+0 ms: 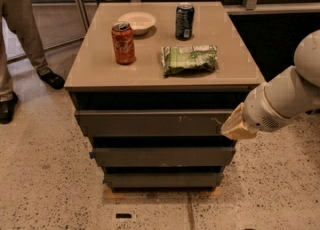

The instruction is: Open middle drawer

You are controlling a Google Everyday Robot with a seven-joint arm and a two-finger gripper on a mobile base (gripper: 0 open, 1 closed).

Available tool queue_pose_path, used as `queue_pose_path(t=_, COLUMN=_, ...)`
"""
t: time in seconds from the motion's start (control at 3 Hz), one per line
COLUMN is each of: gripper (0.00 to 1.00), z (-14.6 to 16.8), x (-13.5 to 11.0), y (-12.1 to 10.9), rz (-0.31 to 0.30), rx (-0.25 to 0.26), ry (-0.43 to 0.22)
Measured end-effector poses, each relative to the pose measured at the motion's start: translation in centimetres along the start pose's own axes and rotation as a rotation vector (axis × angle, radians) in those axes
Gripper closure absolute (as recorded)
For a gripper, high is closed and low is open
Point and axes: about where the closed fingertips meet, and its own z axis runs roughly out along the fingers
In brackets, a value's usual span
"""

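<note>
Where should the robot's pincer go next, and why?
Probably lower, toward the long dark grey-brown middle drawer. The tan pincer is at the right end of the scratched grey top drawer, higher than the front it must pull.
</note>
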Motion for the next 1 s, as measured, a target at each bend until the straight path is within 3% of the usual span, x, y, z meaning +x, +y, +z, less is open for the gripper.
queue_pose_path(t=0.33, gripper=1.0, z=0.9, x=0.1, y=-0.2, rz=0.009, rx=-0.002, ry=-0.008)
queue_pose_path(t=0.67, gripper=1.0, z=0.9, x=0.1, y=-0.2, rz=0.009, rx=-0.002, ry=-0.008)
queue_pose_path(t=1.0, gripper=1.0, z=4.2, x=1.1, y=0.8, rz=-0.026, rx=-0.002, ry=-0.007)
